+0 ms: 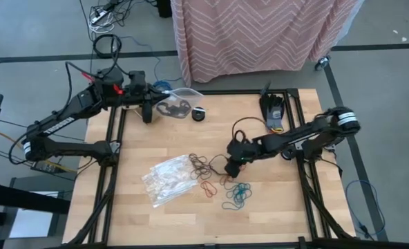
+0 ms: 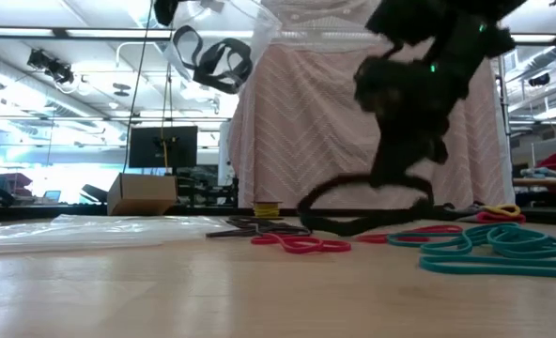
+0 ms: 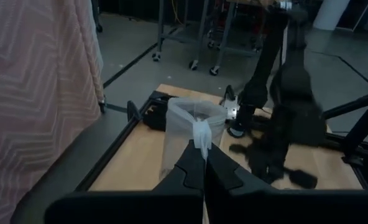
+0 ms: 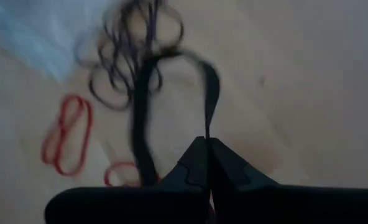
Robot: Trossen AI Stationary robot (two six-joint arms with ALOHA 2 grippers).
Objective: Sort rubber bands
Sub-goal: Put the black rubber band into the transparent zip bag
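Loose rubber bands lie mid-table: a black heap [image 1: 199,164], red ones [image 1: 208,188] and teal ones [image 1: 238,196]. My right gripper [image 1: 230,164] stands over them, slanting down, shut on one black rubber band [image 4: 171,74]. At the far left my left gripper [image 1: 148,107] is shut on a clear plastic bag [image 1: 175,104] with black bands inside, held high above the table [image 2: 212,47]. My left gripper pinches a gathered bit of the bag's mouth edge [image 3: 201,134] between its two fingers, coming at it almost level. The bag hangs lifted clear of the table, its mouth open. My right gripper pinches one strand of the black band [image 4: 207,124] between its fingertips, slanting down from above. The loop stretches away from the fingers, partly raised [image 2: 362,188], its far part down among the other bands.
A second clear bag [image 1: 168,180] lies flat left of the bands. A small black round disc [image 1: 200,114] and a black and grey glove sit near the far edge. A pink patterned cloth [image 1: 260,34] hangs beyond the table.
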